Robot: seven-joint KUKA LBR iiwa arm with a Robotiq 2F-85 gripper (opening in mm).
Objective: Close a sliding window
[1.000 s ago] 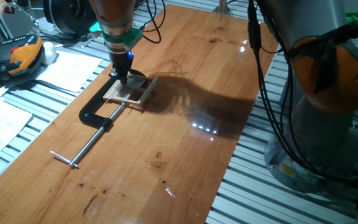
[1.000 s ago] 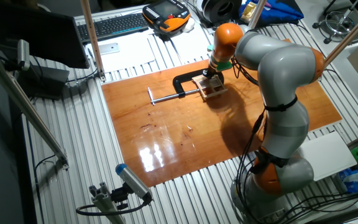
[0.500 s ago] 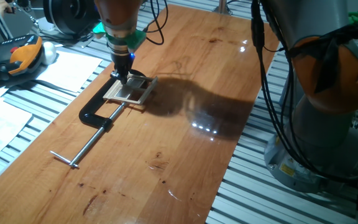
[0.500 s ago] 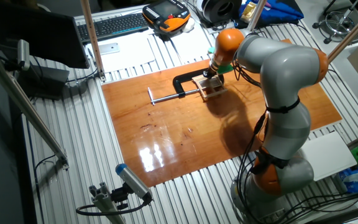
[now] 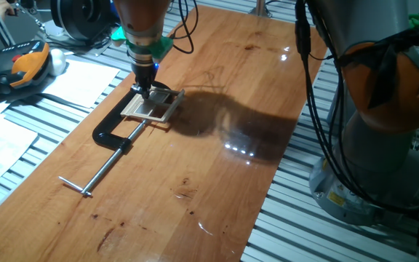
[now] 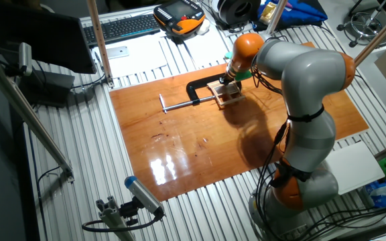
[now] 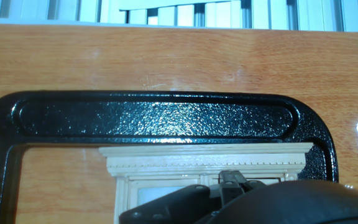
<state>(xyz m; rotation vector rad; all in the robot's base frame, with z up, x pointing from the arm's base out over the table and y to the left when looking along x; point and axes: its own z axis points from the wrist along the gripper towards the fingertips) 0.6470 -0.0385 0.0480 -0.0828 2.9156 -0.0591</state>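
Note:
The sliding window (image 5: 151, 106) is a small pale wood frame lying flat on the wooden table, held in the jaw of a black C-clamp (image 5: 112, 134). My gripper (image 5: 144, 89) points straight down with its tips on the window's far end, fingers together with nothing between them. The other fixed view shows the window (image 6: 224, 93) under the gripper (image 6: 228, 81). In the hand view the window's cream moulded top rail (image 7: 204, 159) sits just inside the clamp's black bar (image 7: 160, 118), and my dark fingers (image 7: 241, 202) cover the panes below.
The clamp's steel screw bar (image 5: 100, 169) runs toward the table's near left. Papers (image 5: 78, 80) and an orange-black pendant (image 5: 24, 65) lie off the table's left edge. The arm's base (image 5: 384, 145) stands at the right. A keyboard (image 6: 126, 27) sits beyond the table.
The fingertips have stayed in place over the window. The window frame and the clamp have not moved.

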